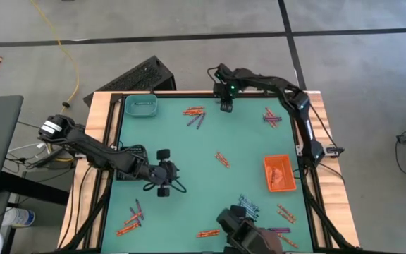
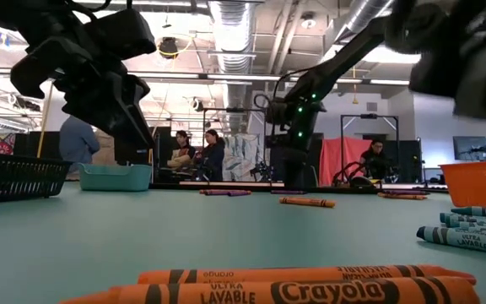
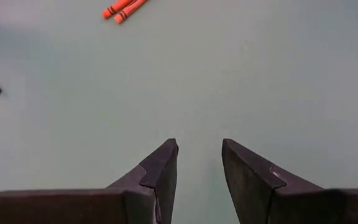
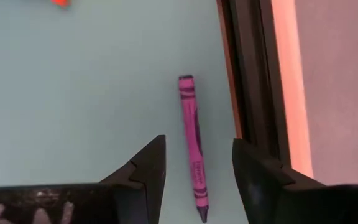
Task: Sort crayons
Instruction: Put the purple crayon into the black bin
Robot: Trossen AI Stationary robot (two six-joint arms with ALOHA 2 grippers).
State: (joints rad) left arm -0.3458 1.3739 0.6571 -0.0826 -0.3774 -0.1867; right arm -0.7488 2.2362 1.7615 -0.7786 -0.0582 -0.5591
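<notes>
Orange, purple and pale blue crayons lie scattered flat on the green mat [image 1: 189,148]: an orange and purple group [image 1: 194,113] at the far side, two orange crayons [image 1: 222,160] mid-table, and blue ones [image 1: 249,207] at the near side. My left gripper [image 1: 163,189] is open over bare mat [image 3: 197,93] left of centre. My right gripper [image 1: 225,104] is open at the far edge. Its fingers stand on either side of a purple crayon [image 4: 193,146] that lies flat beside the table's dark rail [image 4: 247,74], and they do not touch it.
A teal tray [image 1: 141,104] stands at the far left corner, an orange tray [image 1: 279,173] at the right, and a black tray [image 1: 145,75] at the left edge. More crayons lie at the near left [image 1: 134,219] and near right [image 1: 285,212]. People show in the room behind [image 2: 209,152].
</notes>
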